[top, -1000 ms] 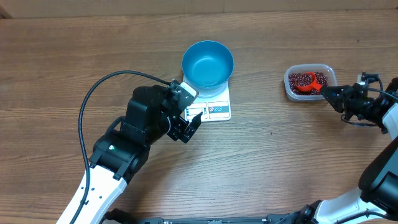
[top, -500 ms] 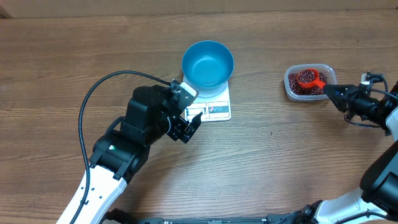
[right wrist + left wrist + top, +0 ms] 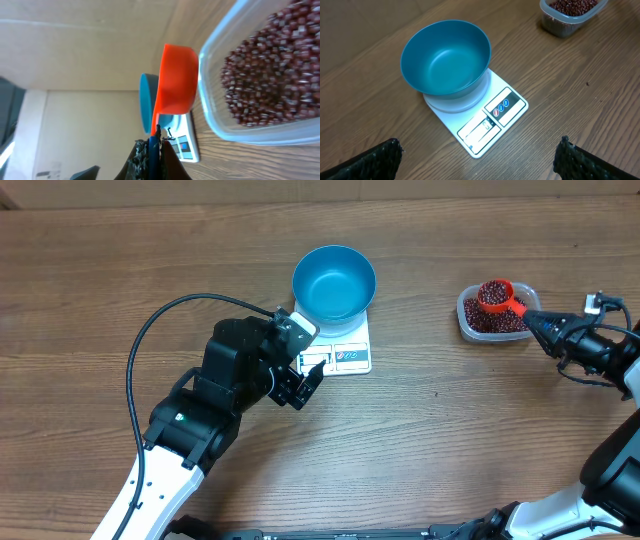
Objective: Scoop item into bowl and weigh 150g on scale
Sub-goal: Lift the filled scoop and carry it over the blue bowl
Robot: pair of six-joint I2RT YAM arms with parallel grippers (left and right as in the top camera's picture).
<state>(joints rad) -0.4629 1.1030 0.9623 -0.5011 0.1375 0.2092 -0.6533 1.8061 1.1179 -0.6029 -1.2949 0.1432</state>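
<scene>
The beans (image 3: 265, 75) (right wrist view) look blurred, their tub (image 3: 210, 100) cropped.

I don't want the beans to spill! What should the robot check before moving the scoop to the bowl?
1. Beans in scoop: ok.
2. Right fingers shut on the scoop handle: ok.
3. Bowl sitting on scale: ok.
4. Bowl empty and ready: ok.
5. The scale showing zero: cannot tell, the display is too small to read.
</scene>
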